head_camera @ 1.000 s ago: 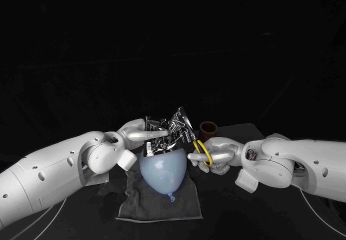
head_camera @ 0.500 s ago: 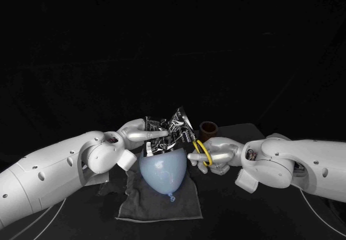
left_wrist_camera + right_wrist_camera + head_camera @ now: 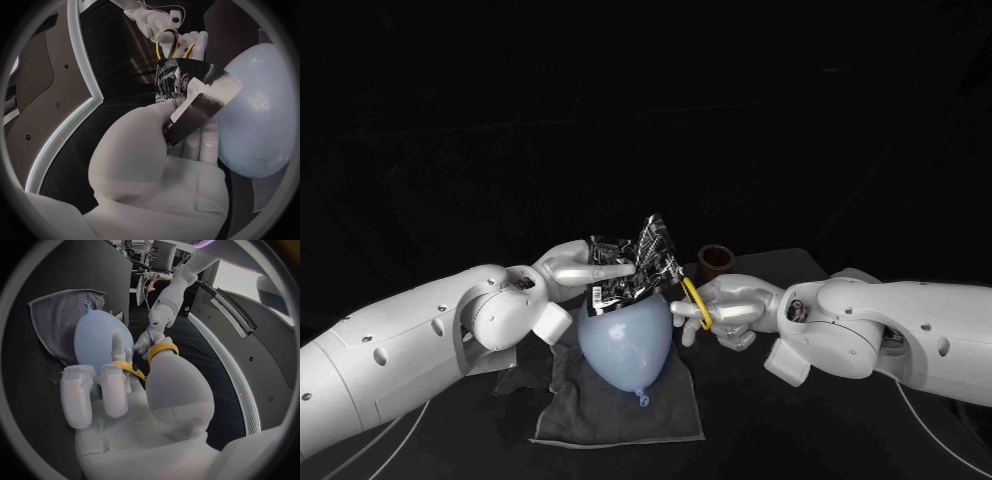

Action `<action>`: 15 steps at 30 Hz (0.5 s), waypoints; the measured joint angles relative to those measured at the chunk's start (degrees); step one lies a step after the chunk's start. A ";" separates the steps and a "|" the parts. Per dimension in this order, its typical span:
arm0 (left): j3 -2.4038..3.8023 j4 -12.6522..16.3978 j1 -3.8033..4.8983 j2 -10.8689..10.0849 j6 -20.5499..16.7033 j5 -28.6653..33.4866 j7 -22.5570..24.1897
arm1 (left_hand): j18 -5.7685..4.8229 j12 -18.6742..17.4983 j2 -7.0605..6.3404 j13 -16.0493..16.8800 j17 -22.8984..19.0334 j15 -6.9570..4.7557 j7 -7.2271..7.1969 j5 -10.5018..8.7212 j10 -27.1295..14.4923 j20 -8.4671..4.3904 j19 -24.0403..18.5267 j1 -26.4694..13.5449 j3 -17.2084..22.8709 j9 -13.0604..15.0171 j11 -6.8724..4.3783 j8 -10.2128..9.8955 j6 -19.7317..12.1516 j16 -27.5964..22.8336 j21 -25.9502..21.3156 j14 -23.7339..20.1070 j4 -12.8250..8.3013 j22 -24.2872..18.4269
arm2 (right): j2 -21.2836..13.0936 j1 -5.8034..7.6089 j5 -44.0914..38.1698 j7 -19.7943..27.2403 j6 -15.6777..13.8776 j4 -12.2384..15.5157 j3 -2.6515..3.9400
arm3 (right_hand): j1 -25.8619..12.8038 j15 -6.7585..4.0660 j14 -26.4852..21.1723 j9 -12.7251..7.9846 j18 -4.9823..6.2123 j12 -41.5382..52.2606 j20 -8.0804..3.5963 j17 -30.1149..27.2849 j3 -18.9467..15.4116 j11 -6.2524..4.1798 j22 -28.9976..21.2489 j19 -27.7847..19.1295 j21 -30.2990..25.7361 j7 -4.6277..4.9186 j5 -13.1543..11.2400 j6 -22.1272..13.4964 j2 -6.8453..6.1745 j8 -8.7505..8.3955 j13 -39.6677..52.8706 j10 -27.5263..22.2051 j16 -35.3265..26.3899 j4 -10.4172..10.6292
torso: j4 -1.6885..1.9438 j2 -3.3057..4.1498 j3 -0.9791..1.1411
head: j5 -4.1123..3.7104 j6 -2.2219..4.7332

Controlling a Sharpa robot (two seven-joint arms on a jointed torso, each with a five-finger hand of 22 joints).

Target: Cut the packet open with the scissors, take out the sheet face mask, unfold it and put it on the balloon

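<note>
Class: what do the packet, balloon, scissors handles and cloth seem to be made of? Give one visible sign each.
The packet: shiny foil or plastic film; creased, mirror-like glints.
The balloon: pale blue rubber, probably latex; smooth, taut, knotted neck.
The scissors: yellow handles, likely plastic; uniform smooth loops.
The cloth: grey matt fabric; soft wrinkles.

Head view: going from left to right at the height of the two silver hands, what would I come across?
Left hand → packet, which it holds → yellow-handled scissors → right hand, which grips them.
</note>
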 measured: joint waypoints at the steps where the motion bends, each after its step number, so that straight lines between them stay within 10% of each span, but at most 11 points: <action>1: 0.00 0.01 0.00 0.00 0.04 -0.10 0.01 | 0.00 0.00 0.00 0.01 0.00 0.00 0.00 0.00 0.00 0.00 0.00 0.00 0.00 0.00 0.00 0.00 0.00 0.00 0.00 0.00 0.00 0.00 | 0.05 0.00 0.00 0.03 -0.13 -0.02 0.00 | -0.14 0.00 0.00 -0.01 0.00 0.00 0.00 -0.03 0.06 0.14 0.00 0.00 0.00 0.00 0.00 0.00 -0.14 0.00 -0.16 0.14 0.00 0.06 | 0.00 0.00 0.01 | 0.00 0.01; 15: 0.01 -0.46 0.02 -0.03 0.16 -1.10 0.04 | -0.03 0.17 0.00 0.02 0.07 0.00 0.11 0.00 0.00 0.00 0.00 0.00 0.00 0.00 0.00 -0.02 0.11 0.00 0.00 0.00 0.00 0.00 | -1.14 0.13 0.01 0.15 -0.53 1.05 -0.01 | -0.07 0.00 0.01 -0.17 0.00 -0.15 0.39 0.02 0.85 0.23 0.04 -0.01 -0.01 0.04 0.00 -0.04 -0.21 0.00 -1.22 0.49 -0.20 -0.09 | -0.06 -0.05 0.01 | 0.05 0.27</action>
